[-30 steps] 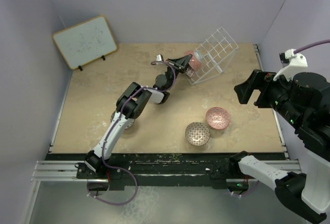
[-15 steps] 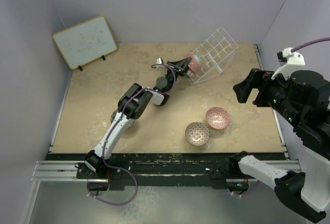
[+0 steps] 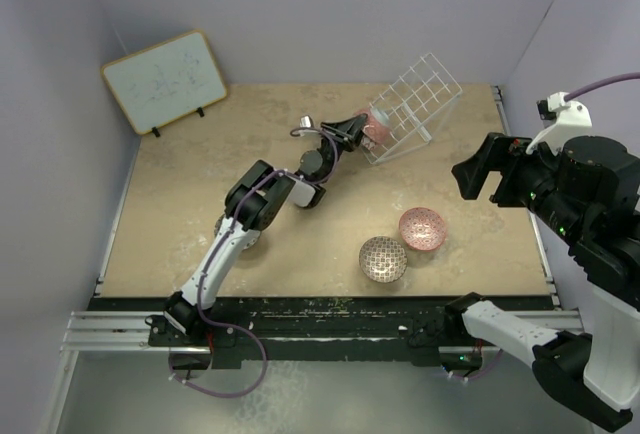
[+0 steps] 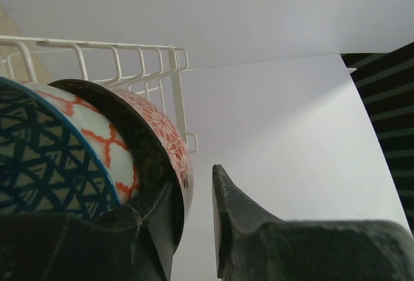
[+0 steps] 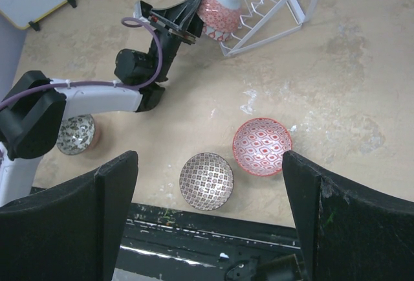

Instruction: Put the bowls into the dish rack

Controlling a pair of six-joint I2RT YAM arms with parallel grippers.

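Now left gripper (image 4: 196, 187) standing slightly apart, straddling pink bowl (image 4: 160, 123) rim at dish rack (image 4: 176, 87); rim sitting against finger inside bowl, outer finger clear.

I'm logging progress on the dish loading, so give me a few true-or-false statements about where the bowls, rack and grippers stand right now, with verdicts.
1. The white wire dish rack holds a blue-patterned ceramic bowl and a red-floral ceramic bowl. True.
2. The right gripper grips a bowl. False: it is open and empty above the table.
3. Three bowls sit outside the rack. True: a brownish-grey lattice bowl, a pink diamond-patterned bowl and a grey-white bowl.
4. The left gripper clamps the red-floral bowl's rim. False: its jaws straddle the rim, open.
5. The wood-framed whiteboard lies inside the rack. False: it stands at the far left corner.
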